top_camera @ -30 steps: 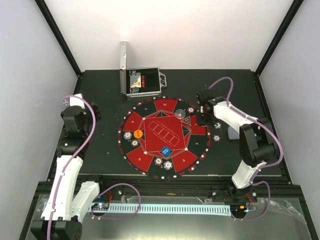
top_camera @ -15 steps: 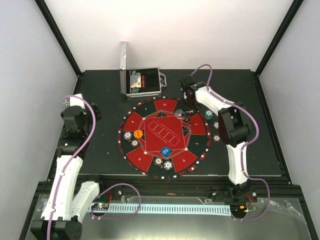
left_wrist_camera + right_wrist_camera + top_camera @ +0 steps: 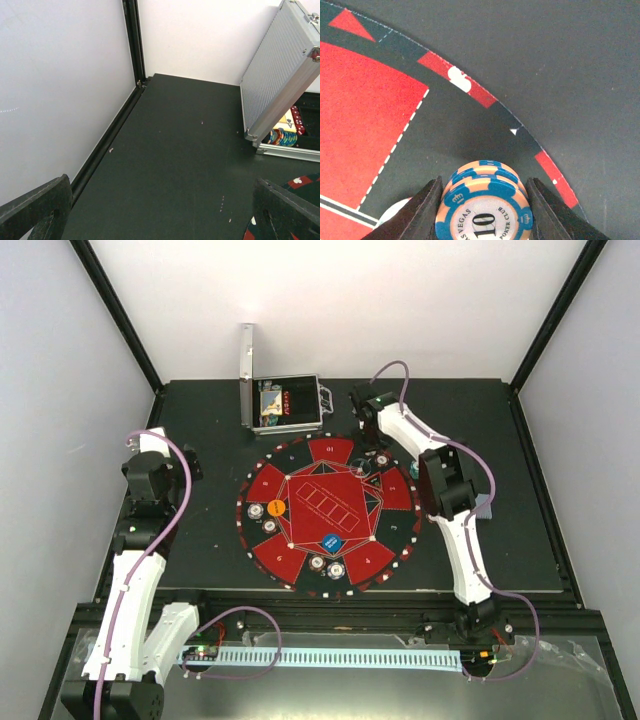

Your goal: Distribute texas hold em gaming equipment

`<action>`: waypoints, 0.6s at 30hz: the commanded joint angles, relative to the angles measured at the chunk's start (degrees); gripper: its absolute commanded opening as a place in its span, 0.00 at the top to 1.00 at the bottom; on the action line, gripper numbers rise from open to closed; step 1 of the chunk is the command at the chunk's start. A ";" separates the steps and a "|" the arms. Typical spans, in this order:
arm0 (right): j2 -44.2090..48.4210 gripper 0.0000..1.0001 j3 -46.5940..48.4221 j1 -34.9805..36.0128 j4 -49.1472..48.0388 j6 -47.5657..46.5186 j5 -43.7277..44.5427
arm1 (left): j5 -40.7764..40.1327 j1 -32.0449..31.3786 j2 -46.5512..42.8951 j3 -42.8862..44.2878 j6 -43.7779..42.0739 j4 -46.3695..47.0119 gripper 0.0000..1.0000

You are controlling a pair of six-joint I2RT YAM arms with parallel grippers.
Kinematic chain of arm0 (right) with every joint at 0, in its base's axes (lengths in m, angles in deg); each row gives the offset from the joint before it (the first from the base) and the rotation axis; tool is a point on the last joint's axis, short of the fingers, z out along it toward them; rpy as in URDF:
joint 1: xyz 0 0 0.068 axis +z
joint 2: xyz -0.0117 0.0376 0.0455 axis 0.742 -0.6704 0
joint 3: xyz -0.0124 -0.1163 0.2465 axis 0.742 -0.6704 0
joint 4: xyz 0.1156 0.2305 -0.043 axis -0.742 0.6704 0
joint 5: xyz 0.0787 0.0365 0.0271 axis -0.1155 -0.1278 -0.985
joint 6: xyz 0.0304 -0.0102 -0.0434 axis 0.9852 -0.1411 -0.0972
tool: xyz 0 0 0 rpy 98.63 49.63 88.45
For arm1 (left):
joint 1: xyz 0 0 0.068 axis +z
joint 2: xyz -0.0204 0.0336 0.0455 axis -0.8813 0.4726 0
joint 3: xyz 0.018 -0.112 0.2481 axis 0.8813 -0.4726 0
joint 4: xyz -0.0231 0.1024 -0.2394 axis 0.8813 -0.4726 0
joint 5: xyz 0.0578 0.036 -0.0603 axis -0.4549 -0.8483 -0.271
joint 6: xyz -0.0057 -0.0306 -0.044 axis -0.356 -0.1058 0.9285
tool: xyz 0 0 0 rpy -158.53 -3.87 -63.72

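Note:
My right gripper [image 3: 482,200] is shut on a short stack of blue-and-peach poker chips [image 3: 485,212] marked 10, held low over the black border of the round red-and-black mat [image 3: 375,100]. In the top view that gripper [image 3: 372,440] is at the mat's far right rim. On the mat [image 3: 310,515] lie an orange disc [image 3: 277,508], a blue disc [image 3: 333,542], a clear disc [image 3: 362,468] and chips at the left [image 3: 258,510] and near edge [image 3: 317,563]. My left gripper [image 3: 158,452] is open and empty at the far left, its fingers [image 3: 35,210] over bare table.
The silver case [image 3: 285,405] stands open behind the mat, its lid [image 3: 280,75] upright and more chips [image 3: 282,136] inside. A grey-blue stack [image 3: 484,508] shows right of the right arm. Black frame rails and white walls bound the table.
My right arm has swung from the mat's right side, near the loose chips there, to its far right rim beside the case. The left arm has not moved.

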 commanded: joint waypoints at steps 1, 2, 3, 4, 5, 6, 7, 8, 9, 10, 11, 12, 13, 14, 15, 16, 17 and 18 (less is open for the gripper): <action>-3.32 0.65 5.13 -0.14 3.17 -1.16 2.49 | 0.91 -0.42 0.19 0.98 0.02 0.93 0.01; -4.10 0.65 5.76 -0.22 3.34 -1.26 2.67 | 0.91 -0.43 0.27 0.99 0.02 0.94 0.01; -4.81 0.65 6.66 -0.29 3.70 -1.35 2.81 | 0.91 -0.45 0.28 1.05 0.06 0.98 0.01; -5.32 0.65 7.43 -0.36 3.97 -1.43 2.84 | 0.99 -0.47 0.36 1.06 0.06 0.92 0.01; -5.72 0.65 8.05 -0.49 4.22 -1.46 2.79 | 0.99 -0.44 0.45 1.02 0.07 0.91 0.01; -6.08 0.65 8.56 -0.56 4.44 -1.56 2.75 | 1.00 -0.40 0.46 1.01 0.07 0.93 0.01; -6.37 0.65 9.01 -0.58 4.54 -1.55 2.79 | 1.00 -0.38 0.52 1.06 0.07 0.96 0.01; -6.56 0.65 9.29 -0.65 4.64 -1.62 2.75 | 0.97 -0.38 0.54 1.06 0.07 0.92 0.01; -6.75 0.65 9.53 -0.66 4.65 -1.76 2.75 | 1.04 -0.46 0.55 1.02 0.07 0.91 0.01; -6.92 0.64 9.70 -0.79 4.63 -1.79 2.75 | 1.08 -0.45 0.55 1.02 0.02 0.96 0.01; -7.12 0.64 9.90 -0.80 4.79 -1.85 2.75 | 1.07 -0.47 0.57 1.04 0.06 0.97 0.01; -7.22 0.64 10.02 -0.84 4.93 -1.89 2.75 | 1.08 -0.47 0.63 1.10 0.06 0.91 0.01; -7.35 0.64 10.05 -0.92 4.93 -1.96 2.75 | 1.09 -0.47 0.63 1.10 0.07 0.95 0.01; -7.46 0.64 10.03 -0.94 4.98 -1.98 2.73 | 1.13 -0.45 0.56 1.08 0.04 0.98 0.01; -7.55 0.63 10.05 -1.02 5.03 -2.06 2.75 | 1.09 -0.44 0.55 1.10 0.06 0.96 0.01; -7.66 0.63 10.07 -1.02 5.14 -2.18 2.75 | 1.04 -0.43 0.55 1.05 0.07 0.94 0.01; -7.76 0.62 10.09 -1.02 5.19 -2.25 2.75 | 1.08 -0.46 0.55 1.12 0.07 0.92 0.01; -7.78 0.61 10.09 -1.02 5.17 -2.32 2.67 | 1.11 -0.41 0.55 1.11 0.07 0.91 0.01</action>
